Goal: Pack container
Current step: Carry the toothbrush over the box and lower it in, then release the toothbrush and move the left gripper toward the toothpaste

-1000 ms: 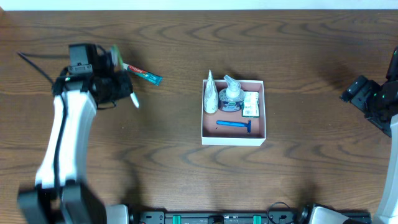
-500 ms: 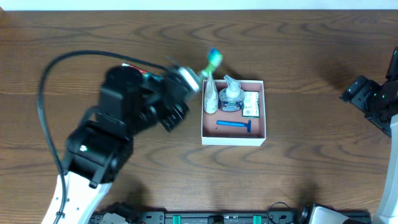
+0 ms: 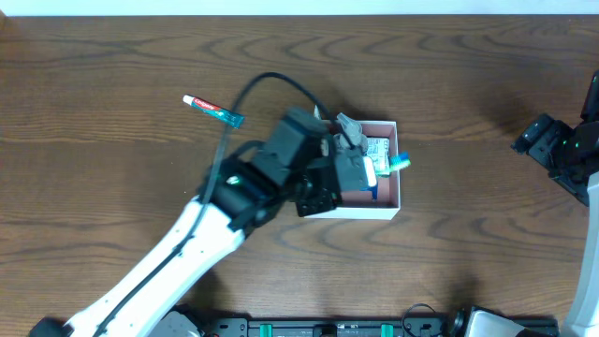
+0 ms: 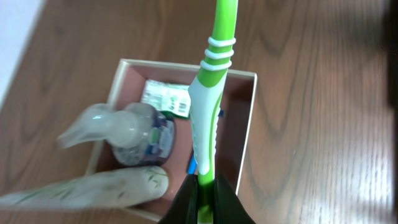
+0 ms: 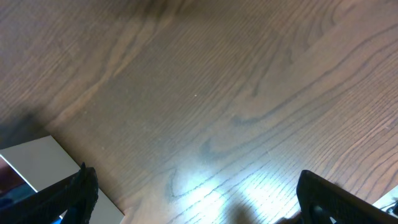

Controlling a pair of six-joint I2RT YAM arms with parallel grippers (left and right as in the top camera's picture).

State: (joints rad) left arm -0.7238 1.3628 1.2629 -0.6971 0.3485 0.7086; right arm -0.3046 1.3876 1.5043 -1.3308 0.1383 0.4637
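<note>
The container [image 3: 352,212] is a shallow white-walled box with a pink-brown floor, right of the table's centre. It holds a clear pump bottle [image 4: 134,134], a white tube [image 4: 93,190], a green-white packet [image 4: 166,99] and a blue razor [image 4: 192,165]. My left gripper [image 4: 205,198] is shut on a green and white toothbrush [image 4: 210,106] and hangs over the container [image 4: 186,65]. In the overhead view the brush head [image 3: 401,162] points past the right wall. My right gripper [image 5: 199,205] is open and empty above bare table, far right [image 3: 554,147].
A red and green toothpaste tube [image 3: 213,109] lies on the table to the upper left of the container. My left arm covers the container's left half from above. A white corner of the container [image 5: 31,162] shows in the right wrist view.
My left arm has swung from the table's far left to over the container, carrying the toothbrush. The toothpaste tube stays on the table. The right arm has not moved.
</note>
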